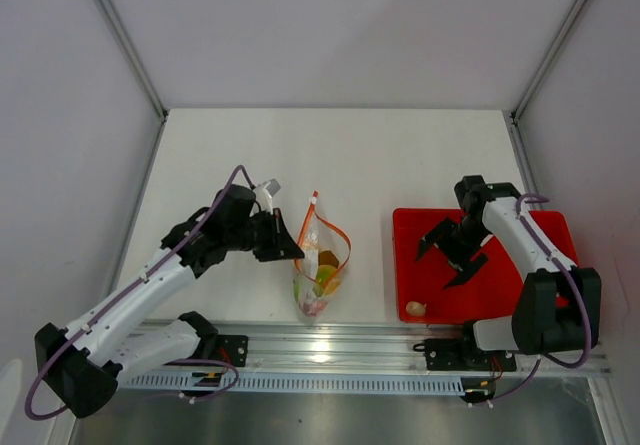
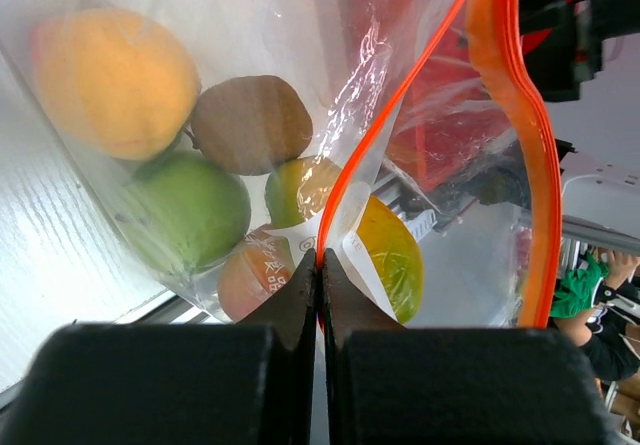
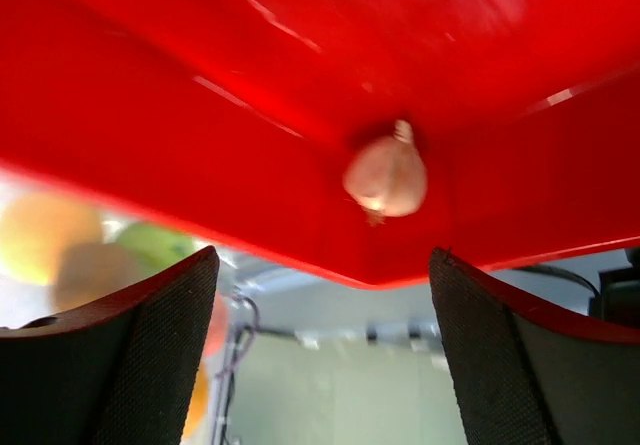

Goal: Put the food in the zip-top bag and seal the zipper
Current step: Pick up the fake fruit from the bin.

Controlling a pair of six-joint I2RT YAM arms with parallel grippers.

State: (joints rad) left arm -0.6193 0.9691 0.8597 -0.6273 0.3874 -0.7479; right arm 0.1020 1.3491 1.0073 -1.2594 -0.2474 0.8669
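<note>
Left pincer (image 1: 290, 245) is pressed together on the zipper (image 2: 345, 180), pinching one red-orange strip of the zip-top bag (image 1: 318, 270). The left arm stretches diagonally over the desk (image 1: 400, 155), wrist aimed rightward. The bag's mouth gapes, its other strip bowing away. The bag sits on the desk between the two arms, near the front rail. Packed together inside are an orange fruit (image 2: 110, 80), kiwi (image 2: 250, 120), green apple (image 2: 185, 210) and mango (image 2: 390, 255).

Right pincer (image 1: 452, 253) has its fingers spread apart with nothing between them, hanging over the red tray (image 1: 412, 283). The right arm is folded back on itself. A tiny beige piece (image 3: 386, 175) lies in the tray's near-left corner, outside the bag.
</note>
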